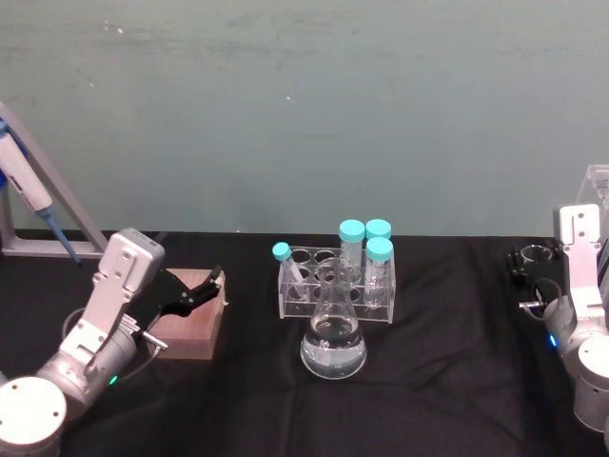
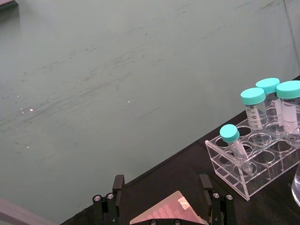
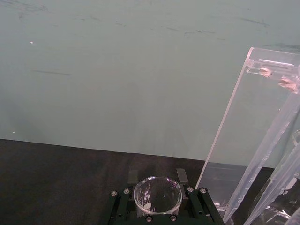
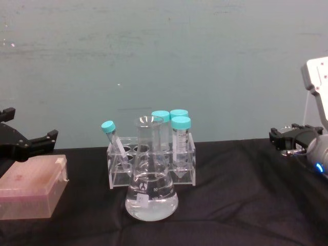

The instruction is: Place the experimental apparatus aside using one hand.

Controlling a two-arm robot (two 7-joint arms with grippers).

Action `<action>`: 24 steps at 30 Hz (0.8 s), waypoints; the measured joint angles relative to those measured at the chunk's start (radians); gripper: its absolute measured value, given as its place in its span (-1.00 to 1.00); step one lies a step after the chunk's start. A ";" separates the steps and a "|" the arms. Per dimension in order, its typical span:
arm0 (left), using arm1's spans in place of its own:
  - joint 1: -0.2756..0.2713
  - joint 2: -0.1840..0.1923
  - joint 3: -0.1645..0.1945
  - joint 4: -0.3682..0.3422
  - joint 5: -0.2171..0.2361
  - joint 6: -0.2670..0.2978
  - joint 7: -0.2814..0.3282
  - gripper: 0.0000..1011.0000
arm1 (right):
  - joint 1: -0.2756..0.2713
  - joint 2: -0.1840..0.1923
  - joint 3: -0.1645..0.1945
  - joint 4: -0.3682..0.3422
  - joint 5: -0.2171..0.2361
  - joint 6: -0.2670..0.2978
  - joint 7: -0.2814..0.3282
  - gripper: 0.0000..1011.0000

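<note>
Far right on the black worktop (image 1: 457,381): right tool (image 3: 157,183) clamped on the small glass beaker (image 3: 157,197), one pad against each side of its wall, just beside the tall acrylic pipette stand (image 3: 243,140). Beaker lifted or resting: cannot tell. Mid-worktop: conical flask (image 1: 333,347) with clear liquid, upright, just in front of a clear tube rack (image 1: 295,300) holding four teal-capped tubes (image 1: 379,252). Far left: left tool (image 1: 211,286), fingers apart, hovering over a pink box (image 1: 190,328).
</note>
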 joint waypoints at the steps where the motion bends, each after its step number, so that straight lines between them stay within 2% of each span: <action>1: 0.000 0.000 0.000 0.000 0.000 0.000 0.000 0.98 | 0.005 -0.001 0.002 0.008 -0.002 -0.002 -0.001 -0.01; 13: 0.000 0.000 0.000 0.000 0.000 0.000 0.000 0.98 | 0.031 -0.006 0.014 0.059 -0.012 -0.015 0.000 -0.01; 24: 0.000 0.000 0.000 0.000 0.000 0.000 0.000 0.98 | 0.080 -0.011 0.020 0.163 -0.012 -0.052 0.013 -0.01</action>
